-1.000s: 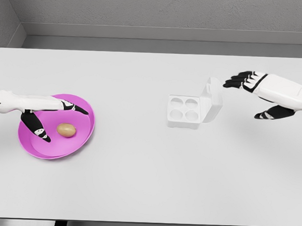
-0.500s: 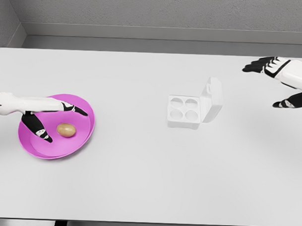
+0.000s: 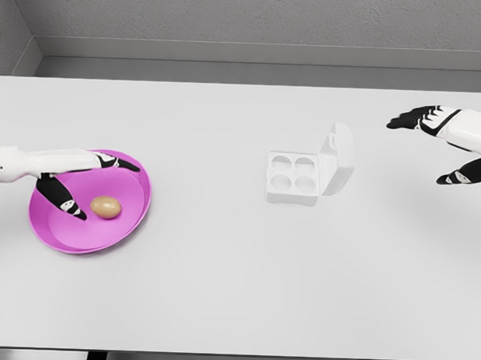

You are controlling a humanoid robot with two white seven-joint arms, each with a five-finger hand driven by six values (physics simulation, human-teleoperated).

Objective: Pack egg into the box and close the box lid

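A brown egg [image 3: 105,207] lies in a magenta plate [image 3: 127,227] at the table's left. My left hand [image 3: 88,186] hovers over the plate with fingers spread on either side of the egg, apart from it. A white egg box [image 3: 293,178] sits right of the middle, its four cups empty and its lid [image 3: 338,160] standing open on the right side. My right hand [image 3: 439,143] hangs open at the far right, well clear of the lid.
The white table [image 3: 237,290] runs to a grey back wall. Its front edge lies near the bottom of the picture.
My right hand drew back from the lid to the far right, then dropped slightly. My left hand's fingers rose a little over the plate. Egg and box are unmoved.
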